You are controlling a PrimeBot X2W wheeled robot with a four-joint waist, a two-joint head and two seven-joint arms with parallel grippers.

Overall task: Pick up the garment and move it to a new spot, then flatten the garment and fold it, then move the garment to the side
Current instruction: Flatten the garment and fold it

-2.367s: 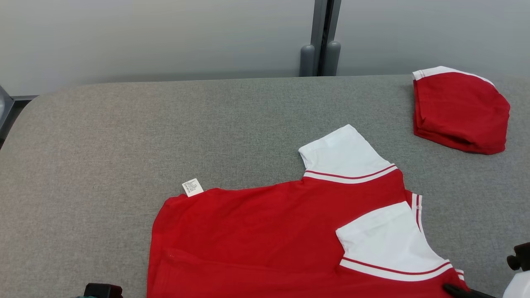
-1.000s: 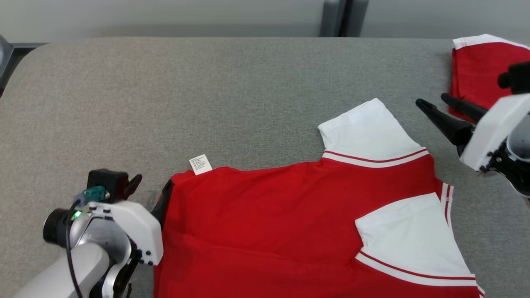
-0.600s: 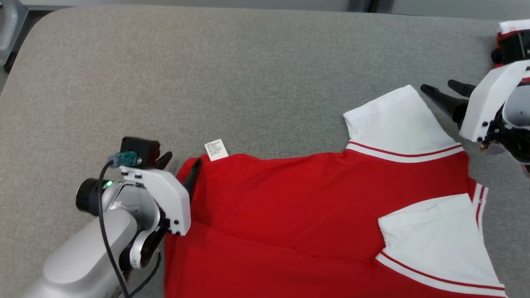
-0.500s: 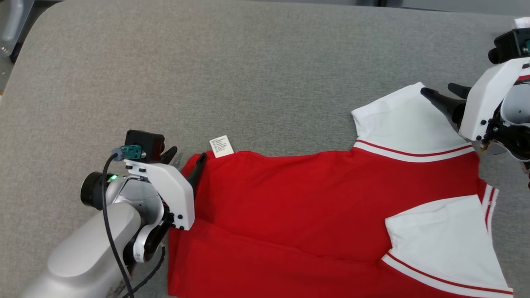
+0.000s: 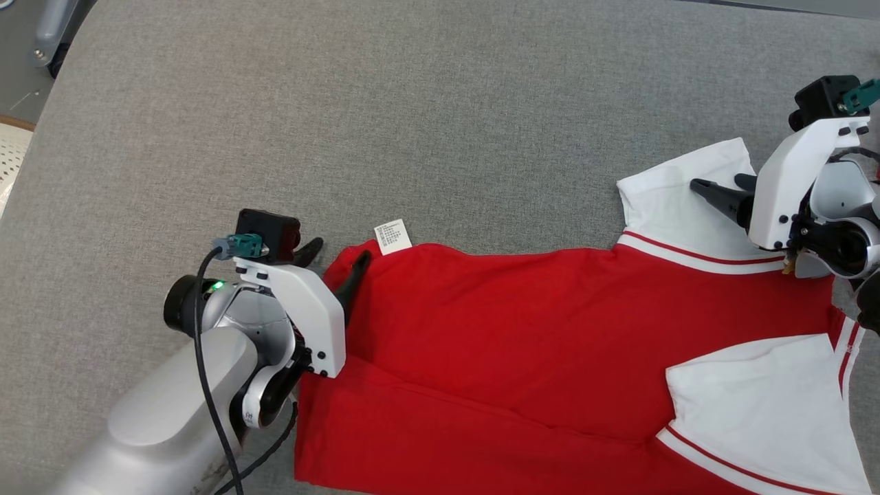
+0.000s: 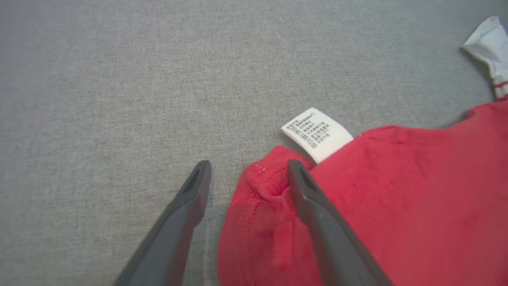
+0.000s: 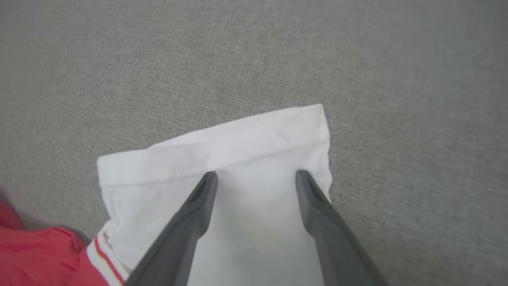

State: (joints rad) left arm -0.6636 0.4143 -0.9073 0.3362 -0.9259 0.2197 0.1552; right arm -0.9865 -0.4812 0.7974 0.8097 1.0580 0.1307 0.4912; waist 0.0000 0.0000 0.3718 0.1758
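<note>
1. Left gripper: two long dark fingers on a white and silver wrist. The jaws stand apart and are clamped on nothing. One finger lies over red cloth and the other over bare table covering.
2. Right gripper: same build, with the jaws also apart and nothing held. In the right wrist view both fingers lie over white cloth, with the tips just short of the cuff seam (whether they press on the cloth cannot be told).
3. Red short-sleeved jersey shirt with white sleeves: lies spread across the table, spanning from one gripper to the other. Its stitched hem corner sits in the gap between the left gripper's fingers, slightly bunched against the inner side of the finger that lies over the red. A shallow crease runs across the body back toward that gripper's wrist.
4. White sleeve with red-and-white striped trim: lies flat beneath the right gripper. Its cuff edge is just ahead of the fingertips, and its striped band is back toward the wrist.
5. Second white sleeve, same trim: folded onto the red body, well behind the right gripper's fingers, beyond its wrist.
6. White rectangular printed care label: juts out from the shirt's edge just beyond the tip of the left gripper's finger on the red cloth, apart from it.
7. Grey woven fabric table covering: lies under everything, with bare stretches ahead of both grippers
</note>
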